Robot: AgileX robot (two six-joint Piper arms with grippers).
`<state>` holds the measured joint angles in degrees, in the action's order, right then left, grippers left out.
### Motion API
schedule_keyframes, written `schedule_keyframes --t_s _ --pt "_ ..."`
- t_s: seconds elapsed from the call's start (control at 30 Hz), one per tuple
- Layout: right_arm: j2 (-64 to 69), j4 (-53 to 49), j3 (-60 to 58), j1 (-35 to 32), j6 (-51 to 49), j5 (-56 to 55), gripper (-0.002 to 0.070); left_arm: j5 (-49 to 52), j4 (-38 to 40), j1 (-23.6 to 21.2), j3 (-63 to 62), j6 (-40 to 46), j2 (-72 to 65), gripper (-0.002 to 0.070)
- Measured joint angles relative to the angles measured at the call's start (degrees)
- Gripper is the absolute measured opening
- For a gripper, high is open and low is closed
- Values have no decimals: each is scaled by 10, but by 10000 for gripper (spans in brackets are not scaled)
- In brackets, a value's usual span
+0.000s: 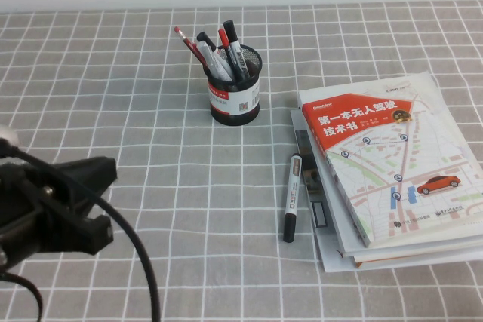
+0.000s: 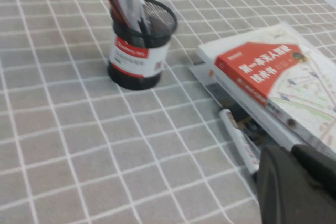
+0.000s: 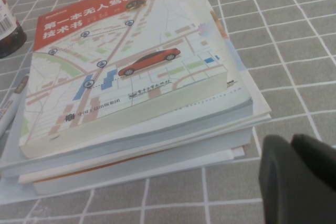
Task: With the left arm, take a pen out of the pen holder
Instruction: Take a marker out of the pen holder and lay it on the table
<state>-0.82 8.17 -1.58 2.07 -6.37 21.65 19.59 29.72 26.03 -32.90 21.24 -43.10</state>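
Left hand, pressed together, waits near-left, well apart from the black mesh pen holder; entering unspread could topple it. Right hand, seemingly closed, sits beside the stacked paperback books.

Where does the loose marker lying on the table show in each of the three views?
High view: marker lies just left of the book stack.
Left wrist view: marker beside the stack, its dark end near the shut left gripper.
Right wrist view: only part of the marker, across the stack from the right gripper.
Shared landmark: the red-and-white book on top.
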Motion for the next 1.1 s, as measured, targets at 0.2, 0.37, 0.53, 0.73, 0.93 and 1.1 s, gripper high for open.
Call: schedule_keyframes --t_s 0.2,0.37,0.53,0.73,0.93,1.1 --pt "0 0 0 0 0 0 -13 -41 -34 0 18 -4 0 0" --pt "0 0 0 0 0 0 -13 -125 -48 0 95 -53 30 0" --pt "0 0 0 0 0 0 -13 -222 -152 -1 205 -147 124 0" --pt "0 0 0 0 0 0 -13 -223 -202 -72 299 -207 272 0" --pt "0 0 0 0 0 0 -13 -103 -260 -179 317 -215 387 0" --pt "0 0 0 0 0 0 -13 -68 -276 -218 341 -215 431 0"
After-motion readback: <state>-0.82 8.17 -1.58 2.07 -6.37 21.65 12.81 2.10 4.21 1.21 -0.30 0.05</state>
